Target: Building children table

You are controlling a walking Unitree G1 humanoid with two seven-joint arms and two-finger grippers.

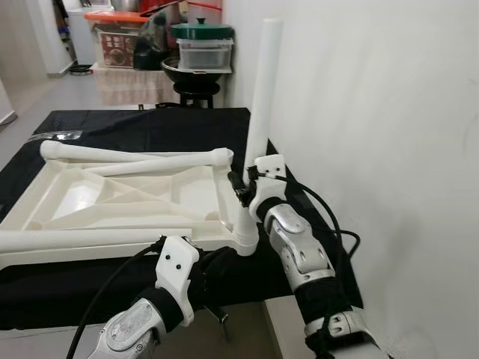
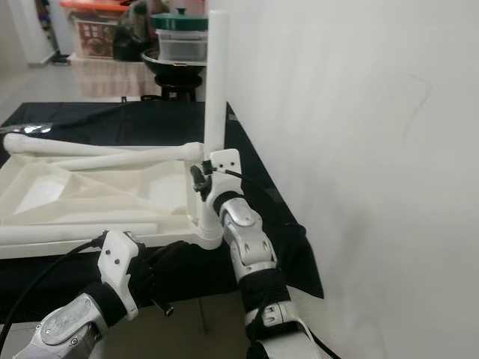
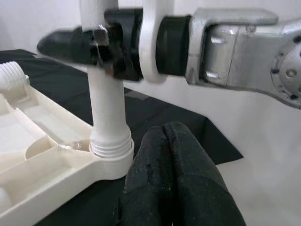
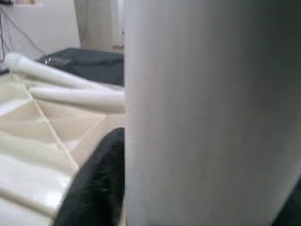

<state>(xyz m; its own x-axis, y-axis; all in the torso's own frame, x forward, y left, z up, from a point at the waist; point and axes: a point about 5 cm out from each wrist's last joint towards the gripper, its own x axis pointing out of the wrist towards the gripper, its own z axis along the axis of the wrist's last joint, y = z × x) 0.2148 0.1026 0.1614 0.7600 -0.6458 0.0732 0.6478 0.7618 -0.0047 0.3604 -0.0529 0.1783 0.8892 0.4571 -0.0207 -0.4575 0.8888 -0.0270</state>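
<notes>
The upright table leg [image 1: 258, 142] stands in the near right corner socket of the upturned tabletop [image 1: 112, 198], on the black-covered bench [image 1: 150, 127]. The right gripper [image 1: 243, 187] has its jaws clenched on the leg; the left gripper [image 3: 171, 155], jaws closed and empty, sits near the socket. The leg is being screwed in, I judge; next comes more twisting. Three loose legs [image 1: 135, 158] lie on the tabletop.

No text, label, brand, number or sign can be read in any of the views; the white plastic parts and the black cloth bear no legible marking; the storage boxes [image 1: 120, 37] in the upper left of the frame are too small and blurred to tell whether they carry any writing.
</notes>
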